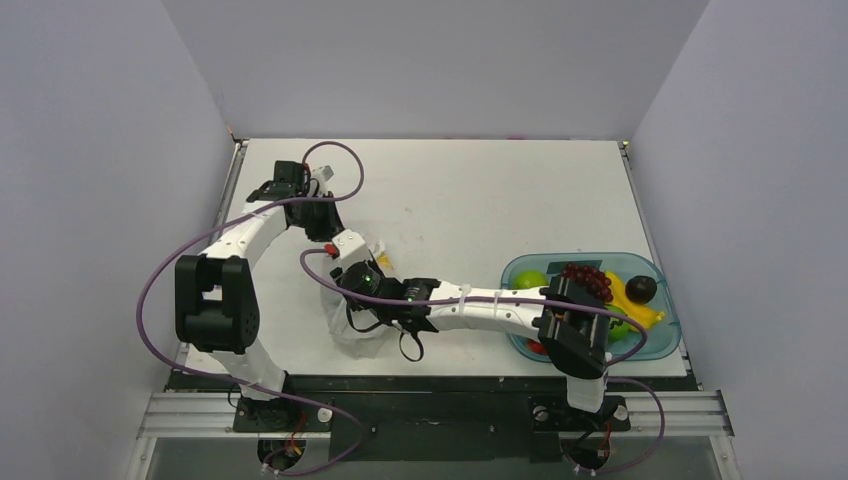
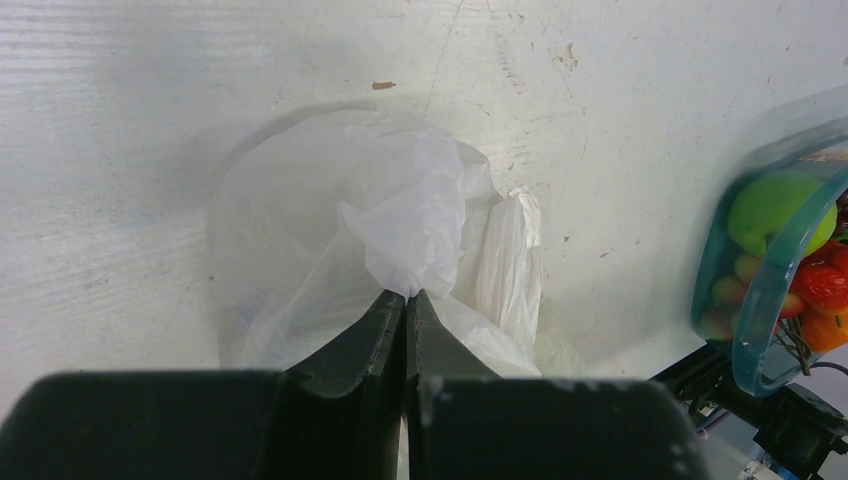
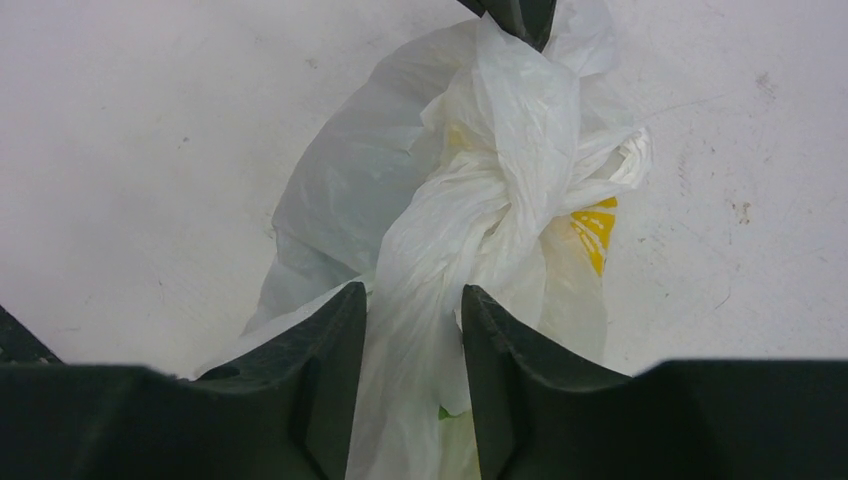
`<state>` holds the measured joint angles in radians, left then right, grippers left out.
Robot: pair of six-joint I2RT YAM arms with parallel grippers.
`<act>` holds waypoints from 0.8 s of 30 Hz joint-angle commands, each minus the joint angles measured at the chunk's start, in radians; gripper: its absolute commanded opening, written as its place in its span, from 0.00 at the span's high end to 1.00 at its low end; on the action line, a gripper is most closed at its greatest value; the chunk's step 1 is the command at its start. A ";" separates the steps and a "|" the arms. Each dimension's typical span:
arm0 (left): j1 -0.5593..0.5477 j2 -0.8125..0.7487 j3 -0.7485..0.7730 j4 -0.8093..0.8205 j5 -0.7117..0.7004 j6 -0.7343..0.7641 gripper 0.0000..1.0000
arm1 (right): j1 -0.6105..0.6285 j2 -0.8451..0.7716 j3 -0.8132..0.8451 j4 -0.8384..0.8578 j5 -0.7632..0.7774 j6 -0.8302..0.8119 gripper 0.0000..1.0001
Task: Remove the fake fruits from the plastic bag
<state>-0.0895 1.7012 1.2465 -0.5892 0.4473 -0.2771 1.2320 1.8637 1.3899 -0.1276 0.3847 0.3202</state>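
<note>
The white plastic bag (image 1: 362, 338) lies crumpled at the table's front left, with a yellow lemon print (image 3: 592, 235). My left gripper (image 1: 362, 250) (image 2: 407, 293) is shut on a pinch of the bag (image 2: 400, 210) and holds it up. My right gripper (image 1: 352, 282) (image 3: 413, 300) has its jaws partly apart astride the bag's twisted neck (image 3: 500, 200), and the film fills the gap. The fake fruits lie in the teal tray (image 1: 655, 268): green apple (image 1: 530, 279), purple grapes (image 1: 588, 280), banana (image 1: 635, 308). The apple (image 2: 775, 205) and red strawberries (image 2: 820, 280) also show in the left wrist view. I see no fruit in the bag.
The teal see-through tray stands at the front right, partly under my right arm's elbow (image 1: 572, 325). A dark round fruit (image 1: 641, 289) lies in it. The right forearm (image 1: 480, 305) stretches across the front of the table. Grey walls enclose three sides.
</note>
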 commanded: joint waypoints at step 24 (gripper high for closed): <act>0.223 -0.097 -0.008 0.092 0.089 -0.065 1.00 | -0.100 -0.377 -0.581 0.157 0.091 0.093 1.00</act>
<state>0.1230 1.6409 1.2327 -0.5800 0.5144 -0.3363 1.1610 1.5532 0.8913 0.0208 0.4416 0.3672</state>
